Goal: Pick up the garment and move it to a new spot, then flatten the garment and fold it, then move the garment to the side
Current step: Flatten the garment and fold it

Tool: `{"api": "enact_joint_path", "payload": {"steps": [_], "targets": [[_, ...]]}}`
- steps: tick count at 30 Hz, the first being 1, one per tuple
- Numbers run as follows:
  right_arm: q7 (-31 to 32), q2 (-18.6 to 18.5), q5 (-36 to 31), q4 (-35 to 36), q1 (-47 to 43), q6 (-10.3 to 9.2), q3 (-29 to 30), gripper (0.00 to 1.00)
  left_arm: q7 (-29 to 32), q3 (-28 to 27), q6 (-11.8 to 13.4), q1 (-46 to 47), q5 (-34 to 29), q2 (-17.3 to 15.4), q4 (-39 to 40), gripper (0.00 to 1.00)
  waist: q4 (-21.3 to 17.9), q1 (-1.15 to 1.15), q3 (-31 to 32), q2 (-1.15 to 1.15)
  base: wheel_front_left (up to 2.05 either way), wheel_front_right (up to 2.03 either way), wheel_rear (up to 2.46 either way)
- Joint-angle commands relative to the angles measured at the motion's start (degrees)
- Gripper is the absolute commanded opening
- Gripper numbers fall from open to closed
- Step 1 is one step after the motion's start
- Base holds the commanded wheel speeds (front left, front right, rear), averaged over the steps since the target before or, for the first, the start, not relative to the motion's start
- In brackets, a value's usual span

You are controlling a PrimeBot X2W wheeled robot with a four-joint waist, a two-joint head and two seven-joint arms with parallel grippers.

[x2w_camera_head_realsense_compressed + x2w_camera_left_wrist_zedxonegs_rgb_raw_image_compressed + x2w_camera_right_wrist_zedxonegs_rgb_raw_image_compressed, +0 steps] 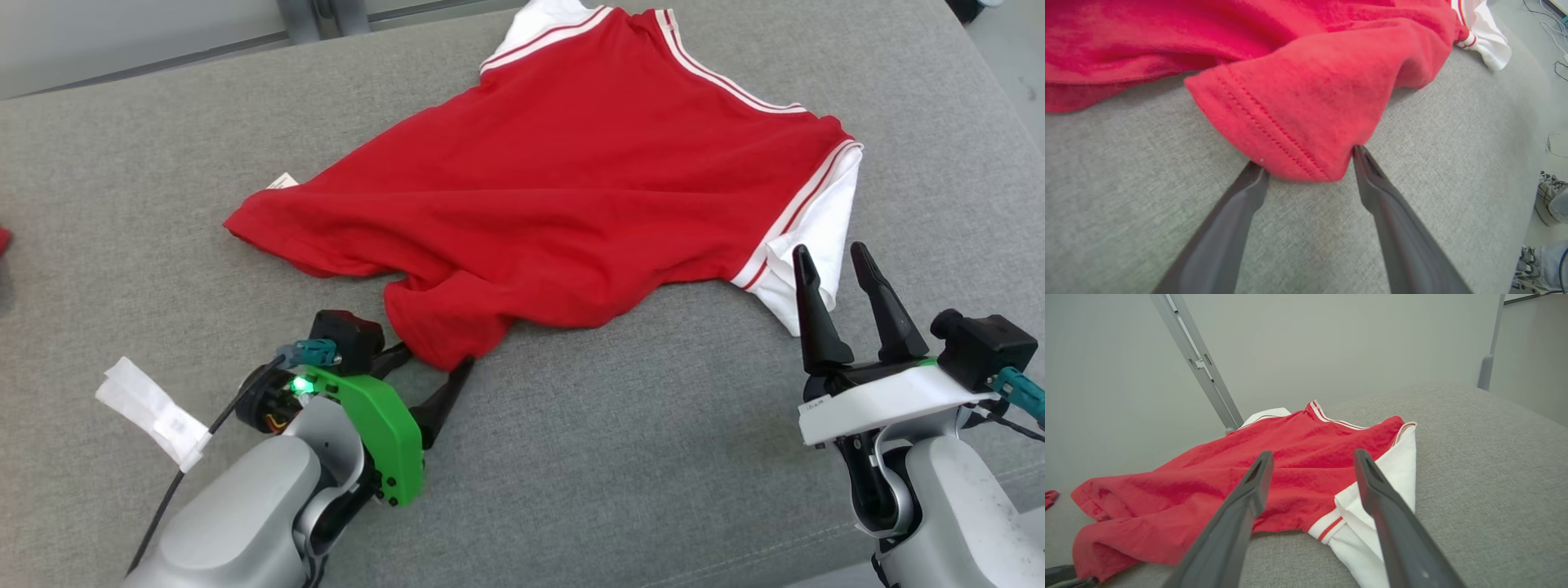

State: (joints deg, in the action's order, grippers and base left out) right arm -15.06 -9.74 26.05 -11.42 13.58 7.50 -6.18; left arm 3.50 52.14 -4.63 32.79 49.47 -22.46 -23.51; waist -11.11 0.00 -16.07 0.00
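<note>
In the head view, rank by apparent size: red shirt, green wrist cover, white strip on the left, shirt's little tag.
1. red shirt
2. green wrist cover
3. white strip
4. shirt's little tag, smallest, though farther from the camera

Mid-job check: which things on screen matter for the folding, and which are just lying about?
Job: red garment; left gripper, jaws open astride its hem corner; right gripper, jaws open by the white sleeve; grey cushion.
Lying about: red scrap at left edge; white tag on left arm's cable; person's shoes; metal posts.
</note>
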Motion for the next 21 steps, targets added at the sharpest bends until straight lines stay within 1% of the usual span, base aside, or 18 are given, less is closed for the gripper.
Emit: {"api": "enact_joint_path", "payload": {"steps": [1, 2, 3, 4, 7, 9, 10, 12, 14, 16, 19, 21], "targets": [[-0.2, 0.0, 0.1, -0.2, 0.6, -0.02, 0.1, 1.00, -0.5, 0.3, -0.7, 0.5, 0.5, 0.5, -0.2, 1.00, -0.3, 0.00, -0.1, 0.00, 0.00, 0.00, 0.00], [-0.2, 0.0, 0.0, -0.3, 0.5, -0.02, 0.3, 1.00, -0.7, 0.5, -1.0, 0.6, 0.5, 0.5, -0.2, 1.00, -0.2, 0.00, 0.0, 0.00, 0.00, 0.00, 0.00], [-0.2, 0.0, -0.1, -0.4, 0.3, -0.02, 0.4, 1.00, -0.9, 0.8, -1.3, 0.7, 0.2, 0.3, 0.0, 0.43, -0.1, 0.00, 0.4, 0.00, 0.00, 0.00, 0.00], [-0.2, 0.0, -0.2, -0.5, 0.1, -0.02, 0.5, 1.00, -1.1, 1.0, -1.4, 0.5, 0.2, 0.1, 0.3, 0.01, 0.0, 0.00, 0.7, 0.00, 0.00, 0.00, 0.00], [-0.2, 0.1, -0.4, -0.7, -0.4, -0.02, 0.5, 1.00, -1.0, 1.4, -1.9, -1.0, 1.3, -0.8, 3.2, 0.00, 0.2, 0.00, 2.0, 0.00, 0.00, 0.00, 0.00], [-0.2, 0.2, -0.4, -0.8, -0.8, -0.02, 0.4, 1.00, 0.2, 0.5, -1.9, -1.3, 2.8, -2.9, 8.0, 0.00, 0.2, 0.00, 3.0, 0.00, 0.00, 0.00, 0.00], [-0.2, 0.3, -0.4, -0.8, -1.0, -0.02, 0.3, 1.00, 2.2, 0.0, -1.4, -0.4, 3.7, -4.2, 11.3, 0.00, 0.0, 0.00, 3.3, 0.00, 0.00, 0.00, 0.00], [-0.2, 0.3, -0.2, -0.8, -0.7, -0.02, 0.2, 1.00, 4.8, -0.9, -1.2, 1.2, 5.3, -5.5, 14.1, 0.00, -0.5, 0.00, 3.2, 0.00, 0.00, 0.00, 0.00], [-0.2, 0.6, 0.0, -0.5, -0.2, -0.02, -0.1, 1.00, 7.4, -1.5, -0.7, 3.2, 5.9, -6.8, 15.3, 0.00, -1.3, 0.00, 2.7, 0.00, 0.00, 0.00, 0.00], [-0.2, 1.1, 0.2, -0.6, -0.1, -0.02, 0.0, 1.00, 8.4, -2.2, -0.3, 5.0, 6.3, -6.6, 15.1, 0.00, -2.1, 0.00, 2.6, 0.00, 0.00, 0.00, 0.00], [-0.2, 1.3, 0.3, -1.0, -0.6, -0.02, 0.2, 1.00, 8.3, -2.9, 0.2, 7.0, 5.2, -6.2, 13.5, 0.00, -3.2, 0.00, 2.7, 0.00, 0.00, 0.00, 0.00], [-0.2, 1.3, 0.3, -0.9, -1.3, -0.02, 0.7, 1.00, 7.8, -3.2, 0.3, 7.2, 5.5, -6.2, 12.9, 0.00, -3.2, 0.00, 2.8, 0.00, 0.00, 0.00, 0.00]]}}
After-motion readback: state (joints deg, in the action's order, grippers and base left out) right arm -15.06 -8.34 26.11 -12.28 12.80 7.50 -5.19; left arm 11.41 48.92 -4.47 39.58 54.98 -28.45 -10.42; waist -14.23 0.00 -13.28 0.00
